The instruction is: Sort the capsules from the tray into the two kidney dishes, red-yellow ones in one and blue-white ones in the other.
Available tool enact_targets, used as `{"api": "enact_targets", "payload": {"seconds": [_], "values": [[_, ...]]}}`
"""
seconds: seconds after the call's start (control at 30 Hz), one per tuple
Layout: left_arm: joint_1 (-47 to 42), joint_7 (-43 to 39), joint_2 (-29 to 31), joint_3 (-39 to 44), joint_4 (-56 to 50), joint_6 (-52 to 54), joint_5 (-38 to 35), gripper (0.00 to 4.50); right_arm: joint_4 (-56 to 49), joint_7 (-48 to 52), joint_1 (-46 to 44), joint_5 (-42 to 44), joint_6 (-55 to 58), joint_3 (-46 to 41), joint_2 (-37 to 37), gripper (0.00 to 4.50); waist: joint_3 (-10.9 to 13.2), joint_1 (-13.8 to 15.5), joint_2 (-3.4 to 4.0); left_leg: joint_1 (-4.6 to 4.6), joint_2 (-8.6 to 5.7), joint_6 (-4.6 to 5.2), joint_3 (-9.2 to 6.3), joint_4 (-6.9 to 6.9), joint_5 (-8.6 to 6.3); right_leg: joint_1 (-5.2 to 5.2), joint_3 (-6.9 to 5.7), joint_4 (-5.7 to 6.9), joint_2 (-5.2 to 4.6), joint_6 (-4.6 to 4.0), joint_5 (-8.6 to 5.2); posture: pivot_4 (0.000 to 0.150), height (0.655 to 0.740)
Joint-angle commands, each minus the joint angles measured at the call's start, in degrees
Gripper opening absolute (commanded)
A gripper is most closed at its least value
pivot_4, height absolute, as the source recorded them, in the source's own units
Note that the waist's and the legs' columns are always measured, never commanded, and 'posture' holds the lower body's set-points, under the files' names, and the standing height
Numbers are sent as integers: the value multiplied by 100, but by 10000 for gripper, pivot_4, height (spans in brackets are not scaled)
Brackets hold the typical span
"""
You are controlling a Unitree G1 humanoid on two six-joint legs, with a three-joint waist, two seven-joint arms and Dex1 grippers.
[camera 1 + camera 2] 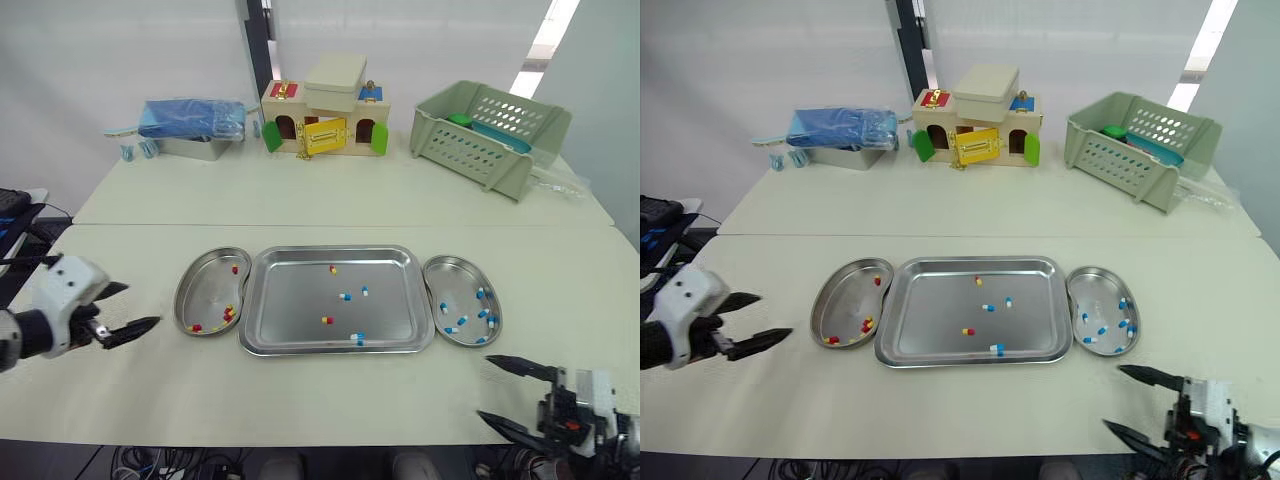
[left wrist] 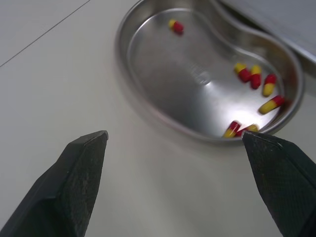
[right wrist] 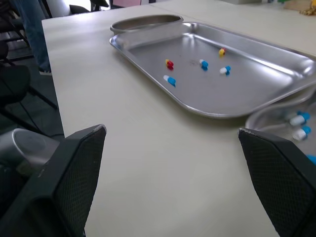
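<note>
1. A pale table (image 1: 300, 200) is seen, and everything stands on it.
2. A steel tray (image 1: 300, 300) is placed in the middle of the near part of the table. Five capsules are left in it.
3. A green basket (image 1: 490, 135) is placed at the far right of the table, well apart from the tray.
4. A toy house (image 1: 325, 125) with coloured doors is placed at the far middle, and a metal box (image 1: 195, 128) covered with a blue bag is placed at the far left.
5. The left kidney dish (image 1: 205, 290) is set against the left edge of the tray. The right kidney dish (image 1: 455, 290) is set against the right edge.
6. The left gripper (image 1: 142, 305) is held just over the table, to the left of the left kidney dish. Its two fingers are spread wide and nothing is held between them.
7. The right gripper (image 1: 486, 388) is held near the front edge of the table, in front of the right kidney dish. Its fingers are also spread wide, with nothing gripped.
8. Red-yellow capsules (image 1: 228, 314) are gathered in the left kidney dish, most of them at its near end.
9. Blue-white capsules (image 1: 484, 313) are gathered in the right kidney dish.
10. In the tray, two red-yellow ones (image 1: 327, 321) and three blue-white ones (image 1: 345, 296) are scattered, not touching each other.
</note>
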Motion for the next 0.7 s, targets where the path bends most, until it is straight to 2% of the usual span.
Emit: {"api": "enact_targets", "payload": {"seconds": [0.03, 0.27, 0.53, 0.7], "values": [[-308, -49, -115, -453, -571, 25, -136, 44913, -556, -427, 0, -12, 200, 213, 147, 45000, 0, 0, -1, 0, 0, 0, -2, 0, 0, 0, -1, 0, 1, 0, 0, 1500, 7400], [-1269, -130, -610, -1820, -1111, -17, -58, 44913, -940, -1096, 17, -338, 325, 705, 492, 45000, -1, 7, -1, -1, -2, 0, -3, 2, 0, 0, -1, -2, 1, 0, 0, 1500, 7400], [-2306, -273, -1478, -3333, -470, -622, 693, 44913, -947, -1436, 89, -531, 236, 958, 673, 45000, -1, 3, 0, -1, -4, 0, -4, 3, 0, -2, 0, 0, 2, 0, 0, 1500, 7400], [-2751, -379, -1826, -3704, 37, -897, 985, 44913, -965, -1544, 195, -563, 161, 961, 693, 45000, -1, -6, 0, -1, -5, 1, -5, 5, 0, -2, -1, 0, 3, 0, 0, 1500, 7400]]}}
